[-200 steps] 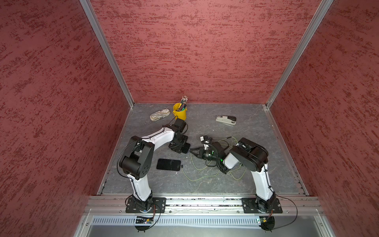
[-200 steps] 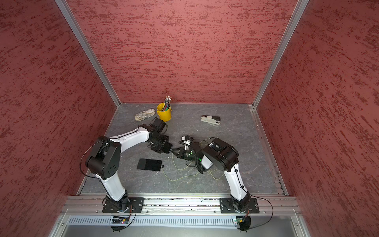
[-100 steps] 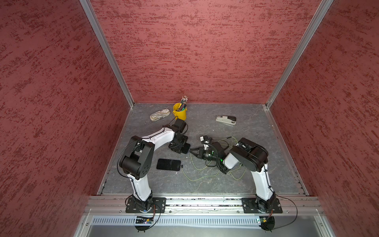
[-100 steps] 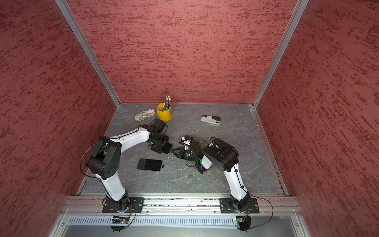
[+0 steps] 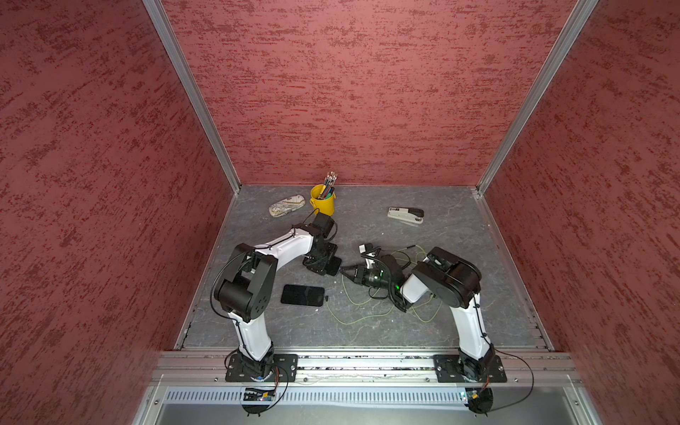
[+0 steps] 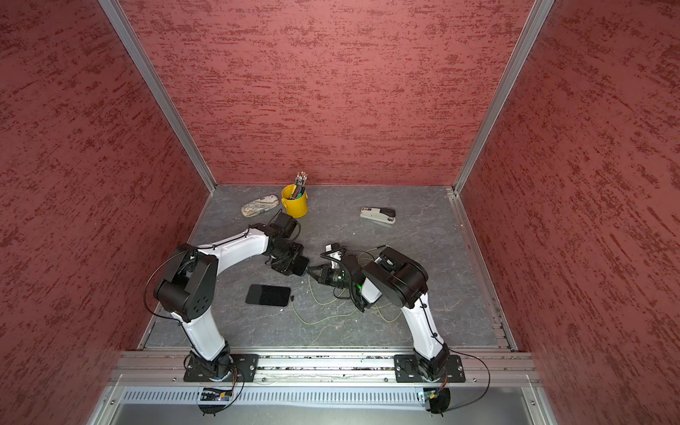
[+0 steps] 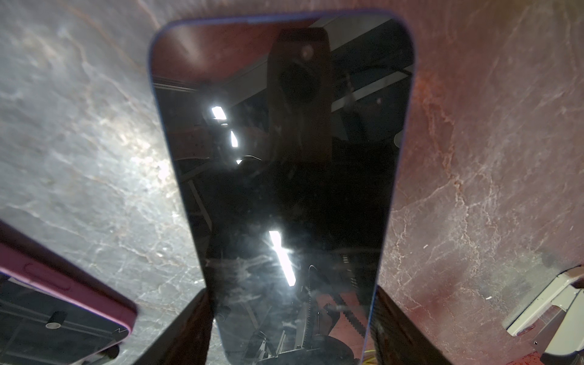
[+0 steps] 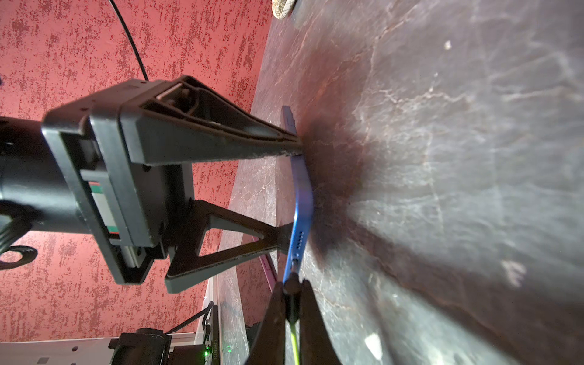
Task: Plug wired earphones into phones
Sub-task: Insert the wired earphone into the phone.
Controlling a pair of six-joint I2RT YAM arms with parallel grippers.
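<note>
Right gripper [image 8: 292, 284] is pinched tight on the small black plug [image 8: 291, 292], with the lime-green cable [image 8: 295, 341] trailing back between its fingers. I see the plug's tip meeting the port end of the blue-edged phone [image 8: 304, 192], though I cannot tell whether it is seated. Left gripper [image 7: 290, 331] straddles that same phone, jaws spread wide with a finger against each long side, holding it tilted and raised off the table [image 7: 94, 158]. The right arm [image 5: 445, 279] comes in low towards the phone, wrist about level with the tabletop and elbow folded above its base on the front rail [image 5: 368, 362]. The left arm [image 5: 283, 248] reaches over from the phone's opposite side, white forearm stretched out and wrist bent down onto it. The second phone [image 5: 302, 295] lies flat just beside the held one, toward the front rail, with more green cable looped near it.
</note>
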